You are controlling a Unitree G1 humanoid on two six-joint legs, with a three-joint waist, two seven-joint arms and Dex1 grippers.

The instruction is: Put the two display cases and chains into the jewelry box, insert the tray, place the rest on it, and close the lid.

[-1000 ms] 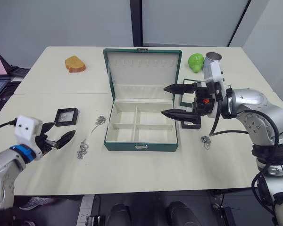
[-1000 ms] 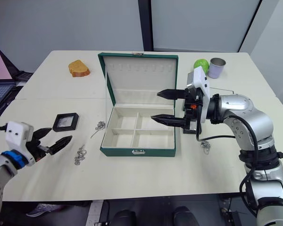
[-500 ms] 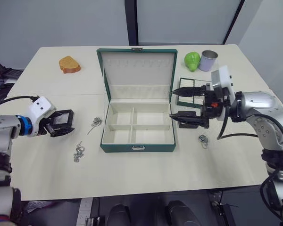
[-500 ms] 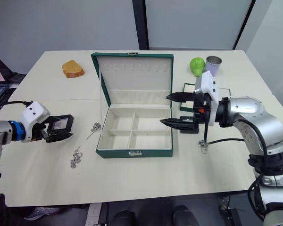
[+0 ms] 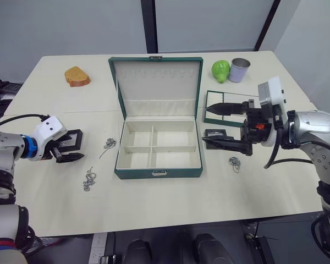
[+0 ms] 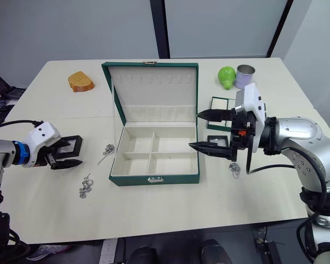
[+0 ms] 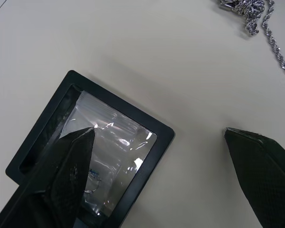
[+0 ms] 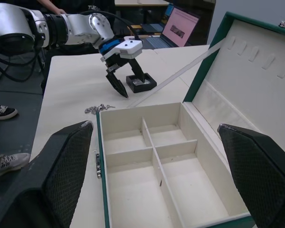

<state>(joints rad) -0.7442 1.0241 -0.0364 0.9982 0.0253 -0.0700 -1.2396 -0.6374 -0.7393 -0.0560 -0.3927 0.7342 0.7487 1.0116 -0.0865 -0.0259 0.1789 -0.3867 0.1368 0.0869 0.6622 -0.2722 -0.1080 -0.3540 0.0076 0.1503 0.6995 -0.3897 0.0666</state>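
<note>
My left pincer (image 5: 67, 147), open, straddles one display case (image 5: 71, 140) edge; closing askew could skid it across the bench (image 5: 165, 192). My right pincer (image 5: 219, 125) hangs open

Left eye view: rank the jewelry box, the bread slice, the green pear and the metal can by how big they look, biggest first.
1. jewelry box, by far the largest.
2. bread slice.
3. green pear and metal can look alike, so no ranking between them.
</note>
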